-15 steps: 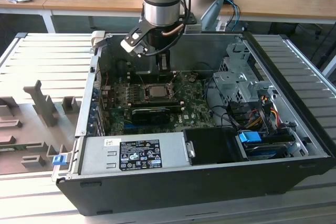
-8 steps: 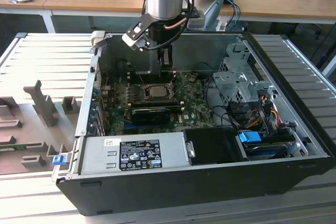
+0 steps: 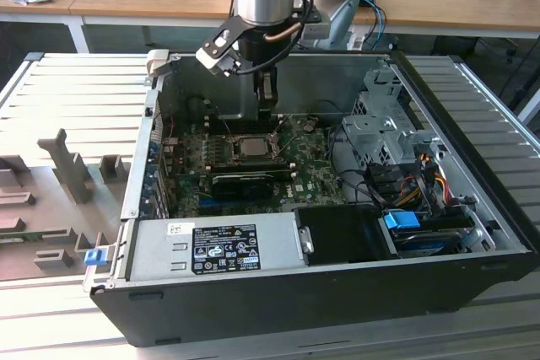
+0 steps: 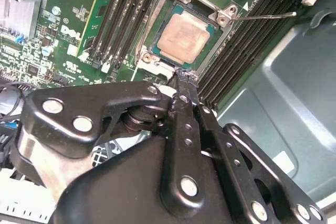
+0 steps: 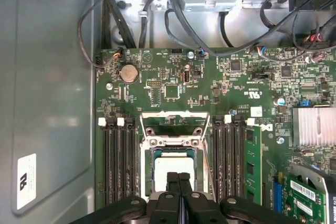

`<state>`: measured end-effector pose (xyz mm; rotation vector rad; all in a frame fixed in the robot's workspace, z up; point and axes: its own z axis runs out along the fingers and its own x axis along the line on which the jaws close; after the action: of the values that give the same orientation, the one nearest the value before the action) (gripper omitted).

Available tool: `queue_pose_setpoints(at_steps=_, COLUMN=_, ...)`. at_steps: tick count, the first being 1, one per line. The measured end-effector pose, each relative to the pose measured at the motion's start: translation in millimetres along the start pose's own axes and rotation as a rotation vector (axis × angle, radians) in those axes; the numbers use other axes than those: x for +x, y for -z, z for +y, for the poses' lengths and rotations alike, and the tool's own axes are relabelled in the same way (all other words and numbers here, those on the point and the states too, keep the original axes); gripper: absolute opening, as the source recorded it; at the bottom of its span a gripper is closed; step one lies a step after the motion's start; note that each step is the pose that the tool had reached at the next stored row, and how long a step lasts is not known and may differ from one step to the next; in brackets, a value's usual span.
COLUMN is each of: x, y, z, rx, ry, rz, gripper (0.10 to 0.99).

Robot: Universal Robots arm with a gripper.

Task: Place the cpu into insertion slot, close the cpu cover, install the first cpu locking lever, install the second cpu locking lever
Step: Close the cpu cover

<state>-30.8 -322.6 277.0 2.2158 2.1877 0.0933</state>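
Black end effector [image 4: 184, 77] links crowd the second wrist view, fingers together, likely to push rather than grasp; the cpu [image 4: 184, 38] sits in the insertion slot [image 4: 155, 62], a lever [image 4: 262, 16] sticking free. The first wrist view adds the surrounding motherboard [image 5: 173, 77]; the exterior view, the whole computer case [image 3: 337, 301].

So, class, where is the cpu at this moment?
In the second wrist view the cpu sits in the insertion slot, between the memory slots, just beyond the gripper.
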Motion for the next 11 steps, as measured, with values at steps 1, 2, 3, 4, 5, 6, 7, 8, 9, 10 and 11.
queue_pose_setpoints(at_steps=1, x=0.0, y=1.7, z=0.1, rx=0.000, ry=0.000, rz=-0.0001, gripper=0.106)
queue_pose_setpoints(at_steps=2, x=0.1, y=2.5, z=0.2, rx=0.000, ry=0.000, rz=-0.0001, gripper=0.106)
queue_pose_setpoints(at_steps=3, x=0.1, y=3.0, z=0.2, rx=0.000, ry=0.000, rz=-0.0001, gripper=0.106)
queue_pose_setpoints(at_steps=4, x=0.1, y=3.0, z=0.9, rx=0.000, ry=0.000, rz=0.0002, gripper=0.106)
queue_pose_setpoints(at_steps=5, x=0.2, y=3.0, z=3.3, rx=0.000, ry=0.000, rz=0.0000, gripper=0.106)
queue_pose_setpoints(at_steps=6, x=0.3, y=2.8, z=6.7, rx=0.001, ry=0.000, rz=-0.0004, gripper=0.106)
queue_pose_setpoints(at_steps=7, x=0.3, y=2.7, z=8.1, rx=0.001, ry=0.000, rz=-0.0005, gripper=0.106)
queue_pose_setpoints(at_steps=8, x=0.3, y=2.8, z=8.8, rx=0.002, ry=0.000, rz=-0.0009, gripper=0.106)
queue_pose_setpoints(at_steps=9, x=0.4, y=3.7, z=9.1, rx=0.002, ry=0.000, rz=-0.0017, gripper=0.106)
queue_pose_setpoints(at_steps=10, x=0.5, y=5.0, z=9.2, rx=0.002, ry=0.000, rz=-0.0016, gripper=0.106)
queue_pose_setpoints(at_steps=11, x=0.6, y=7.8, z=9.4, rx=0.002, ry=0.000, rz=-0.0017, gripper=0.106)
